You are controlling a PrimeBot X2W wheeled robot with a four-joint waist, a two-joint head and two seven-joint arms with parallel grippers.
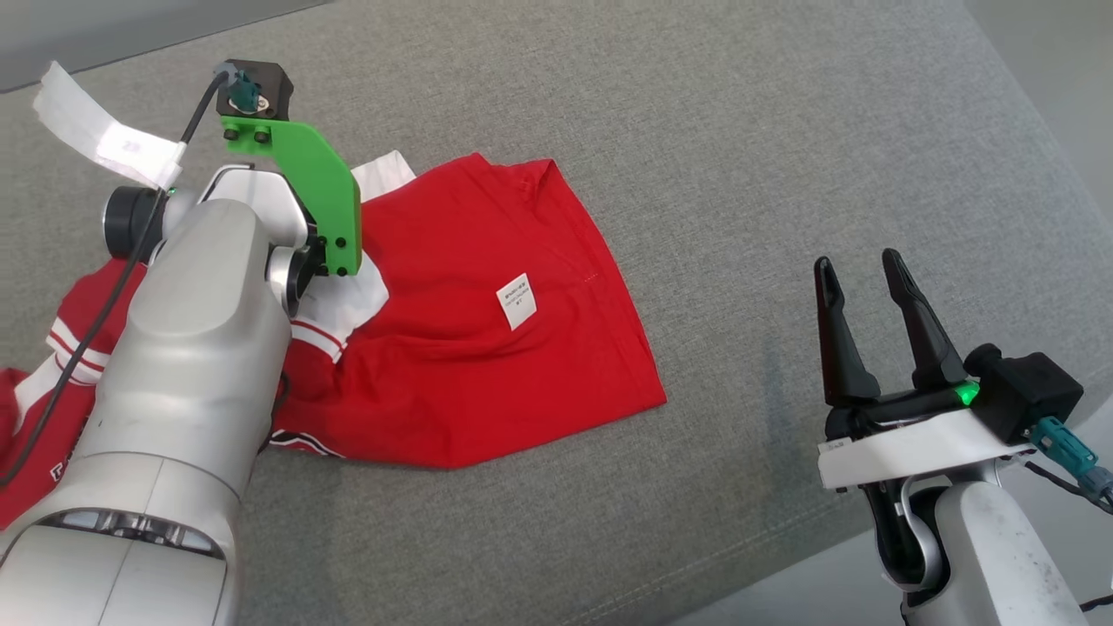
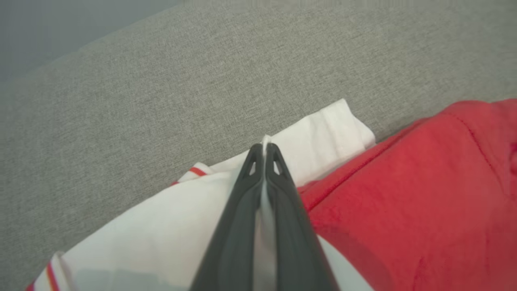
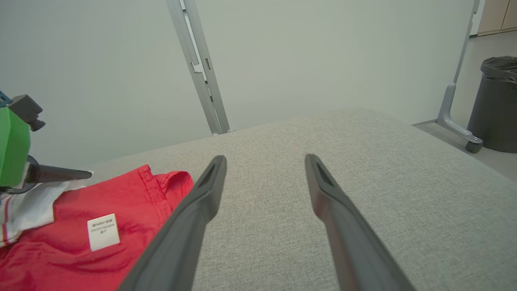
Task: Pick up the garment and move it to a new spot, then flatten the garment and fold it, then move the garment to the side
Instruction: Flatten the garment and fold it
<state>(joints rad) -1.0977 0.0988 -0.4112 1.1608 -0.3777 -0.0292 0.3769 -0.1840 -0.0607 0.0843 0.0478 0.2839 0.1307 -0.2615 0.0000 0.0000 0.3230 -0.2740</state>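
Observation:
A red garment with white, red-striped sleeves lies crumpled on the grey fabric surface, a small white label on it. My left gripper is shut on a fold of the white sleeve at the garment's upper edge. In the head view the left wrist and its green bracket cover that grip. My right gripper hovers open and empty at the lower right, well apart from the garment. In the right wrist view its fingers point over bare surface, the garment at the lower left.
A white paper tag hangs on the left arm's cable. The surface's edge runs along the lower right near the right arm. Beyond it stand a pale wall, a metal post and a dark bin.

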